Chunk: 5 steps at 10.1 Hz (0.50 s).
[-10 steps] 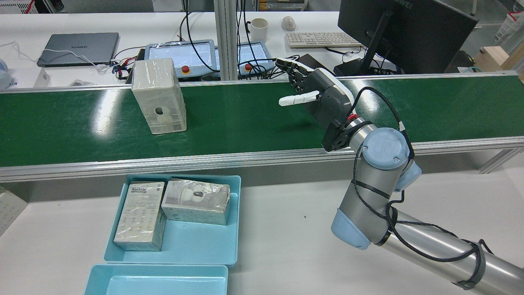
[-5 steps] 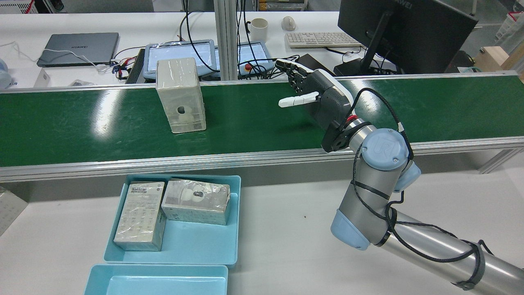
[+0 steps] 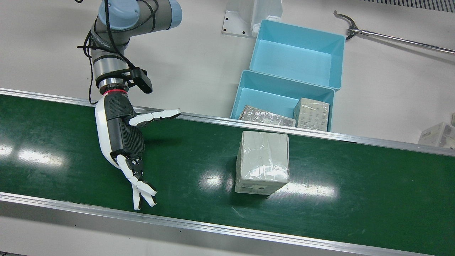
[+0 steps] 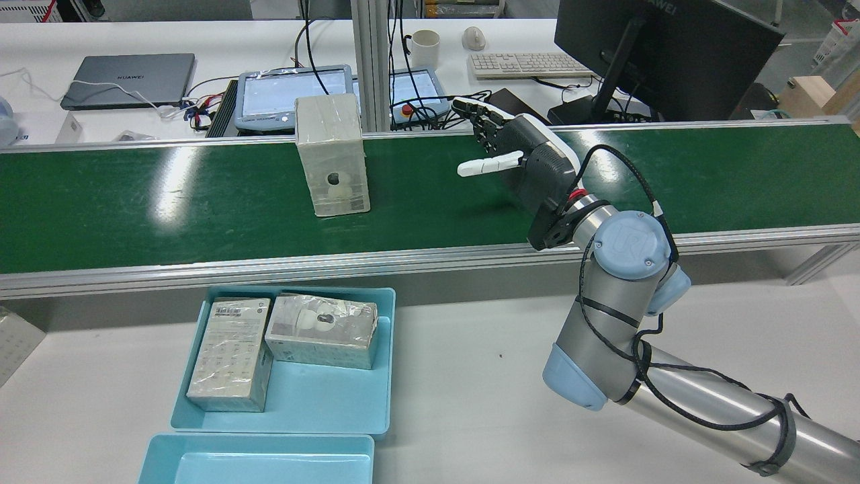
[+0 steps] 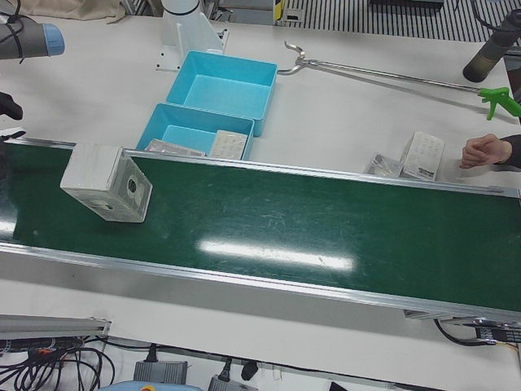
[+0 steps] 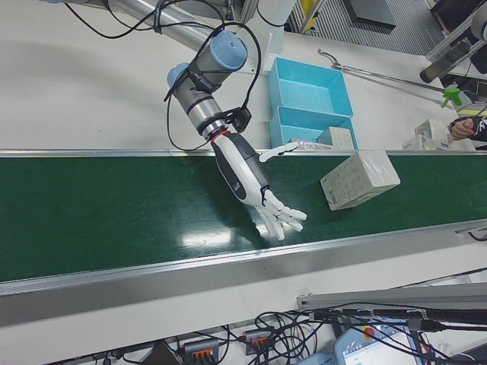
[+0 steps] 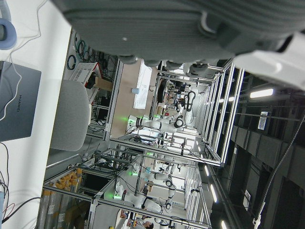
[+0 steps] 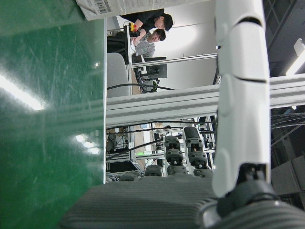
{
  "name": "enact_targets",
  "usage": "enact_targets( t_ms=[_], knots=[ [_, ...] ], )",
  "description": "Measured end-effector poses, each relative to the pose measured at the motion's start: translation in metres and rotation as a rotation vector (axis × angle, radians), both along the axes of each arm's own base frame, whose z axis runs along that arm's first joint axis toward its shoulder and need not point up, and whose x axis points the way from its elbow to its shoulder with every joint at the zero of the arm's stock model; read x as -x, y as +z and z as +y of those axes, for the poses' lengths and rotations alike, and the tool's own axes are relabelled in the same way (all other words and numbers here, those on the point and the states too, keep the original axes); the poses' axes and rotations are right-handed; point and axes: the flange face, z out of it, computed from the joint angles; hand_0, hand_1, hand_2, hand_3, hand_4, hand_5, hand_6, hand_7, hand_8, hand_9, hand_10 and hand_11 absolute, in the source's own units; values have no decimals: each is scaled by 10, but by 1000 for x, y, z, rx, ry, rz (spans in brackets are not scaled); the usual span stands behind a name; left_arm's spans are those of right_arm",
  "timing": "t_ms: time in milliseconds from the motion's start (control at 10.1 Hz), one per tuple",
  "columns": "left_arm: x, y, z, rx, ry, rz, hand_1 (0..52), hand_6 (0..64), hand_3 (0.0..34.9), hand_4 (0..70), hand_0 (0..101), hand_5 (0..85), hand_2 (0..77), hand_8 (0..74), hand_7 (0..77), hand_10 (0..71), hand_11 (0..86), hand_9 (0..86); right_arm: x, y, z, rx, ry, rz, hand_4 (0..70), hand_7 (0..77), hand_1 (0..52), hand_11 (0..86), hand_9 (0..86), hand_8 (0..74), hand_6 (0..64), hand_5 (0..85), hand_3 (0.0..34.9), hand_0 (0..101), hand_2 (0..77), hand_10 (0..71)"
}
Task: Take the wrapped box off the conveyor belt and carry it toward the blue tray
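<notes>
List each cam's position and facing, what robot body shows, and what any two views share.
Front view: overhead, looking down on the conveyor belt; right hand open, wrapped box.
Rear view: high behind the arms, facing forward; right hand, blue tray.
Left-front view: operators' side, left half of the belt; no hand clearly visible.
Right-front view: operators' side, right half; right hand.
Left hand view: sideways, facing the lab; hand's underside.
Right hand view: sideways, across the belt; fingers.
Front and rear views share the box and tray.
</notes>
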Motion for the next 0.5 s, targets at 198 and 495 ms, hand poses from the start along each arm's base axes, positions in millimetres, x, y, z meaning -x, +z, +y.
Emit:
enact_targets(
  t_ms=[198,495],
  knots=[
    [0,0,0,0,0,0,0,5,0,0,0,11,11,5,5,5,5,5,0,1,0,1,0,2,109,49,158,5,11,0,38,164,0,495,76,0],
    [0,0,0,0,0,0,0,5,0,0,0,11,5,5,5,0,5,5,0,3,0,3,1,9,109,49,158,5,11,5,38,164,0,495,76,0]
  ],
)
